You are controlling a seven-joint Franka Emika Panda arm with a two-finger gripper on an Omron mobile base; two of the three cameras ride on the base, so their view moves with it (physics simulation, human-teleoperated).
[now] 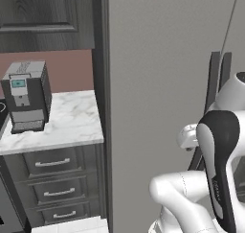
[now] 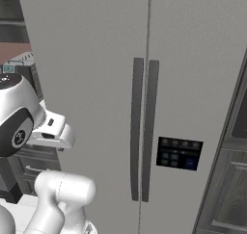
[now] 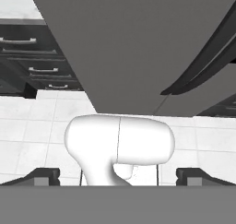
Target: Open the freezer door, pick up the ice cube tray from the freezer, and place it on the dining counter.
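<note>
Task at its start, by my reading. Freezer door (image 2: 87, 84) shut, flush beside its neighbour door; nothing grasped. All three steps remain: open door, take tray, carry it to the dining counter.

Landmark: the door's dark bar handle (image 2: 137, 127), upright along the door's right edge, just beside the twin handle (image 2: 151, 127) of the other door. A dark control panel (image 2: 178, 153) sits right of both handles, low on the neighbour door.

Pincer (image 3: 118, 176): fingertips (image 3: 44, 176) spread wide, pinching nothing. Hand camera looks down toward the tiled floor (image 3: 27, 131), the curved handles up and to the right, well apart from the tips.

Left of the freezer, a marble-topped desk (image 1: 72, 126) over silver-handled drawers (image 1: 52, 163), carrying a coffee machine (image 1: 26, 97).

Hidden: ice cube tray presumably behind the shut door, unconfirmed. The freezer's top is cut off. Panel markings too small to read.
</note>
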